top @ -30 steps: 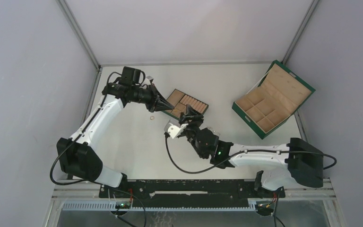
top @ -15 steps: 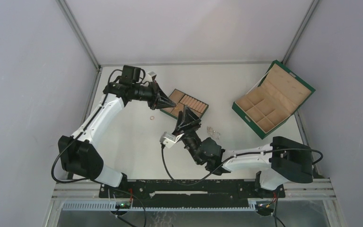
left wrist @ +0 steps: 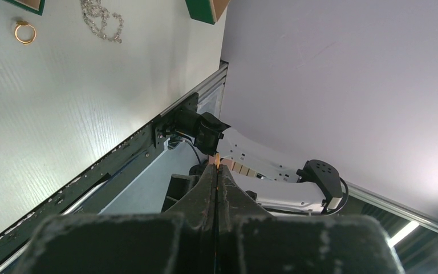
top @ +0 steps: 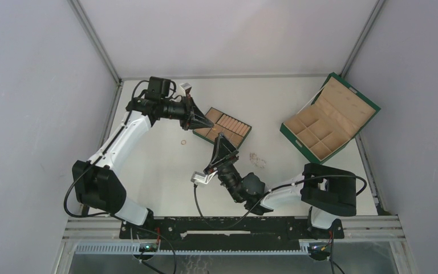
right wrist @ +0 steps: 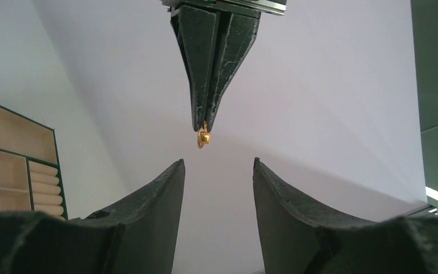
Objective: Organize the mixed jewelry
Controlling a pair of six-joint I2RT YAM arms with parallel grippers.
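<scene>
Right wrist view: left hand [right wrist: 203, 124] pinches one gold ring [right wrist: 203, 137], hanging at 12 o'clock from your open right hand [right wrist: 218, 165]. Probable hand-off: centre the ring between your fingers [right wrist: 148, 194], close softly before left releases. Loose on the tabletop [top: 165, 165]: second ring [top: 183, 141], chain [top: 256, 160].

White bench [top: 165, 171], grey walls on three sides, black rail [top: 234, 225] along the near edge. Tray [top: 234, 123] sits mid-bench toward the back, turned at an angle: tan inside, green edge, split into compartments, some w/ ribbed roll cushions. Right wrist view catches it at the left [right wrist: 11, 171], rolls stacked in one section. Box [top: 299, 146] stands well apart at the right, green outside, tan lining, lid [top: 348, 105] tipped back open, base divided into cells. Left wrist view shows only a green-and-tan corner [left wrist: 205, 8].
</scene>
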